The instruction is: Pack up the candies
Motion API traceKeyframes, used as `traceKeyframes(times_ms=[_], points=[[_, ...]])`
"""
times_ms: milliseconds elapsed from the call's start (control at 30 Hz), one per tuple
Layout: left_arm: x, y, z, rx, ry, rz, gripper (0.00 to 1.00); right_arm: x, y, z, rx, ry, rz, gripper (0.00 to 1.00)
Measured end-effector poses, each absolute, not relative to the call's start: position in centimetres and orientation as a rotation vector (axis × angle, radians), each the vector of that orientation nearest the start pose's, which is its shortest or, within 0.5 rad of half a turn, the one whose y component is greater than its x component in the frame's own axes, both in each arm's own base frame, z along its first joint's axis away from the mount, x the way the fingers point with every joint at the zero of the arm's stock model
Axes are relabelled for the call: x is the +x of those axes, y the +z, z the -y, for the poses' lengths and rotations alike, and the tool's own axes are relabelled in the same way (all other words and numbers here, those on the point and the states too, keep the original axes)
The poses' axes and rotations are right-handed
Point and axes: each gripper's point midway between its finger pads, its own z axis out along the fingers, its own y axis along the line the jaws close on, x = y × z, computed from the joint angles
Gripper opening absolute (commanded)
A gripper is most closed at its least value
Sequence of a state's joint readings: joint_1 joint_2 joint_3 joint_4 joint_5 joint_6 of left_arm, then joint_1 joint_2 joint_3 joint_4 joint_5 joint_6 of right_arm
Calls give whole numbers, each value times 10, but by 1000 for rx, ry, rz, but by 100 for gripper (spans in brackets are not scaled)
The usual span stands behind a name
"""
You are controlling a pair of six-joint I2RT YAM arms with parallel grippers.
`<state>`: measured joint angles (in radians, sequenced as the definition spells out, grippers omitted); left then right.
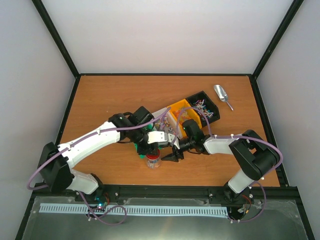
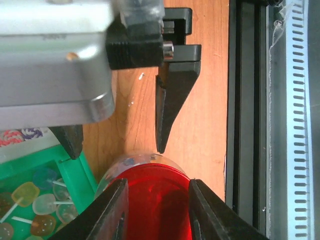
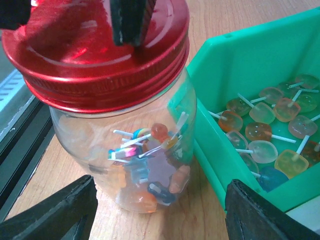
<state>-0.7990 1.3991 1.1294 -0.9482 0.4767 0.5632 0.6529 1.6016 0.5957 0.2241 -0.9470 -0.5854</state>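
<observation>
Capping the candy jar: lid step in hand

The left pincer (image 2: 157, 205) is part open just above the red lid (image 3: 95, 55). The right pincer (image 3: 160, 187) stands spread, the jar (image 3: 80, 135) between its fingers, untouched. The candies (image 3: 150, 145) lie inside the jar beneath the left pincer; more fill the green bin (image 3: 220, 75) just beside the right pincer. Judged next: the right pincer braces the jar while the left twists squarely.

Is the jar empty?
No, the jar under the red lid holds a heap of mixed candies.
</observation>
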Motion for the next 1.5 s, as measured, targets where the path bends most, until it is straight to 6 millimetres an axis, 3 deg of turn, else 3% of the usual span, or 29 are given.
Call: traceKeyframes(times_ms=[467,700,867,1200,1500], points=[[161,159,272,1838,-678,-2042,37,180,79,-313,-1628,1133,-1494,74],[155,172,262,1858,-647,-1999,30,183,82,-315,-1628,1129,-1483,82],[145,149,246,1901,-602,-2028,27,183,83,-315,-1629,1129,-1484,83],[156,148,248,1879,-528,-1969,27,182,82,-315,-1633,1128,-1483,84],[153,162,256,1894,-544,-1972,26,182,82,-315,-1634,1128,-1483,85]])
